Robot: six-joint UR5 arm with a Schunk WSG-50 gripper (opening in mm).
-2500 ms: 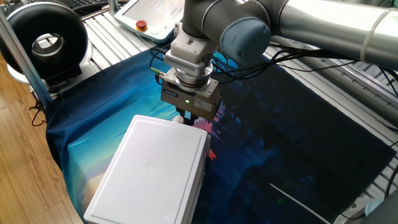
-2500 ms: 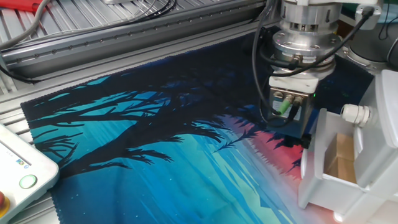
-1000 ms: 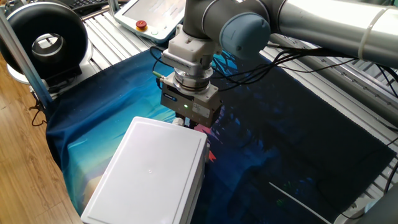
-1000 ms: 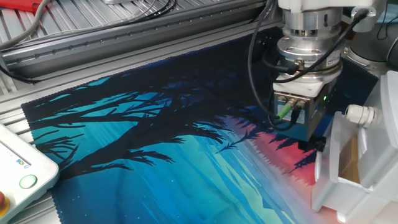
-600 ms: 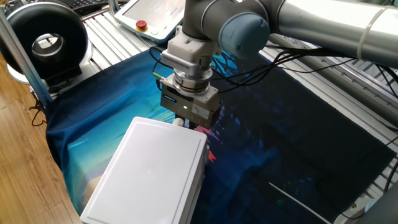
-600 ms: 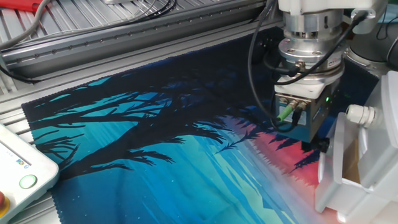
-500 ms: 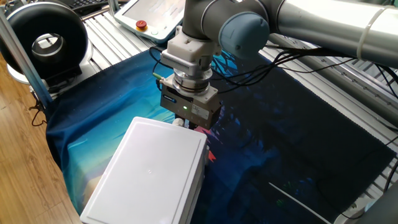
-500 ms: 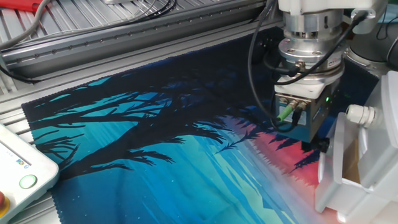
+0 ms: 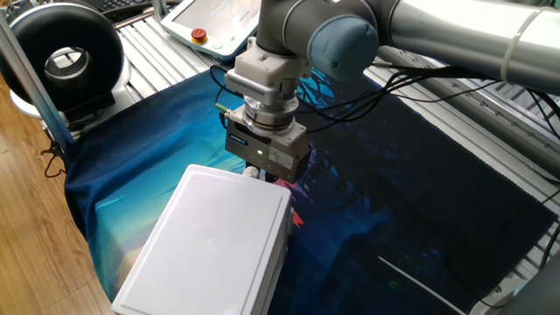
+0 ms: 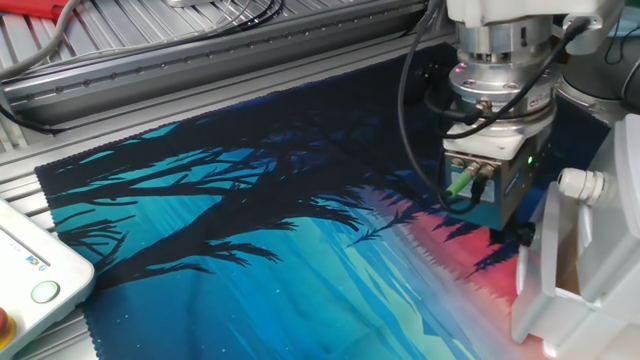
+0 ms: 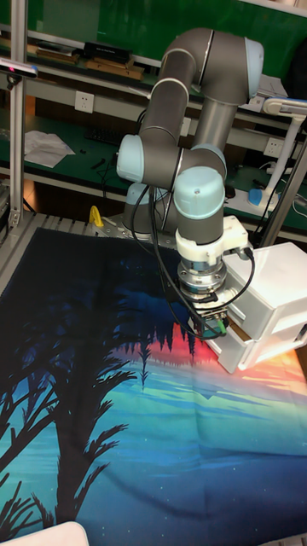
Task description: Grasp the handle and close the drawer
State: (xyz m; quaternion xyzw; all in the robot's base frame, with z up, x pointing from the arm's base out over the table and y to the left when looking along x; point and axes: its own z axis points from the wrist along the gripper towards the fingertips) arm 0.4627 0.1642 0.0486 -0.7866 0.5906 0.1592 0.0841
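The drawer point(image 9: 210, 241) is a white box on the printed cloth. Its thin front panel point(image 10: 545, 270) stands slightly out, and brown contents show in the gap. The handle point(image 10: 578, 184), a small pale knob, sticks out free near the panel's top, just right of the gripper body. My gripper point(image 10: 520, 233) points down with its dark fingertips low against the front panel, below and left of the knob. The fingers look closed together with nothing between them. In one fixed view the box top hides only the gripper's fingertips. The tall fixed view shows the gripper point(image 11: 211, 331) at the drawer's point(image 11: 273, 299) front.
A white pendant point(image 9: 210, 22) with a red button point(image 9: 199, 36) lies at the back on aluminium rails. A black round device point(image 9: 61, 57) stands at the far left. The same pendant's corner point(image 10: 30, 270) sits by the cloth edge. Cables trail from the wrist.
The gripper has pushed the front panel toward the box, so the gap is narrower. The whole box has slid a little along the cloth. In the last half second the motion is very small.
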